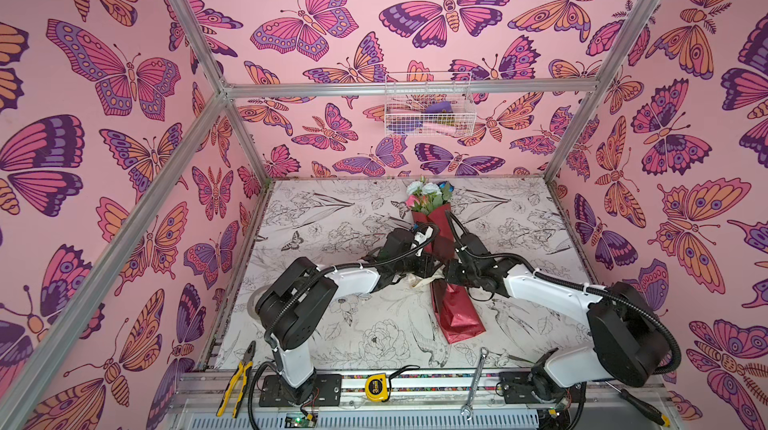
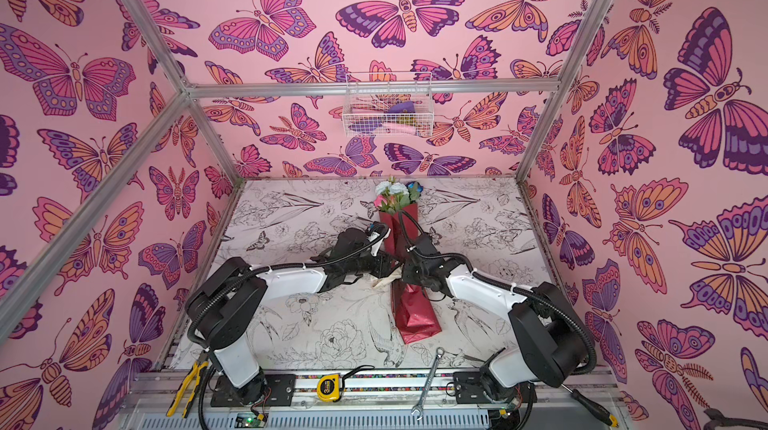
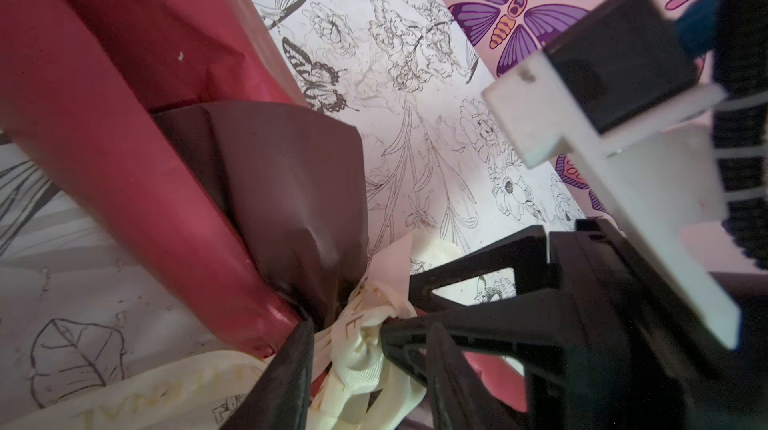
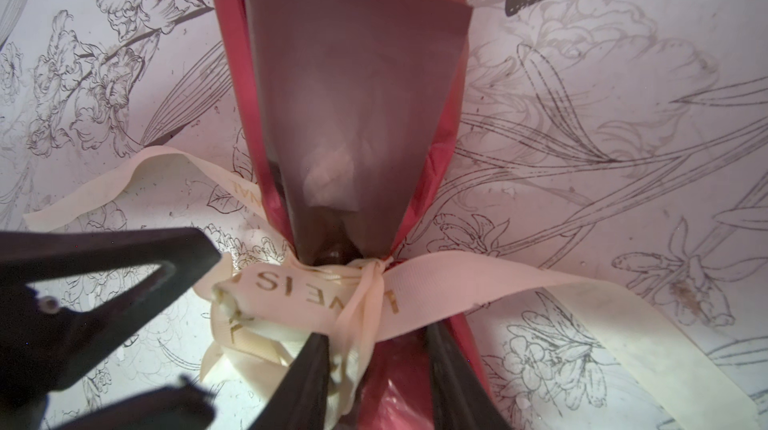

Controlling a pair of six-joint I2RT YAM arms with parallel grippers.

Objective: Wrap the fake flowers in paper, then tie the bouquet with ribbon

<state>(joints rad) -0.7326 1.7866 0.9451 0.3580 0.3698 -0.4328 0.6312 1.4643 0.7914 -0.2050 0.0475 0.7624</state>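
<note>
The right gripper (image 4: 378,336) stands part open astride the pinched neck of the bouquet (image 1: 457,316), one black finger (image 4: 299,382) on each side of the red paper, just beside the knot. The left gripper (image 3: 370,336) comes in from the opposite side. Its jaws stand apart with the bunched loops of the cream ribbon (image 4: 436,282) between them; I cannot tell whether they press on the ribbon.

The ribbon, printed with gold lettering, is wound and knotted around the neck. One tail lies flat on the table (image 1: 332,232) on one side, and a second tail arches away on the other.

In both top views the bouquet lies lengthwise near the middle of the table. Its flower heads (image 1: 428,193) point toward the back wall and its wrapped base toward the front rail.

Along that rail lie pliers (image 1: 237,382), a tape measure (image 1: 378,386) and a wrench (image 1: 476,382). A wire basket (image 1: 428,104) hangs on the back wall.
</note>
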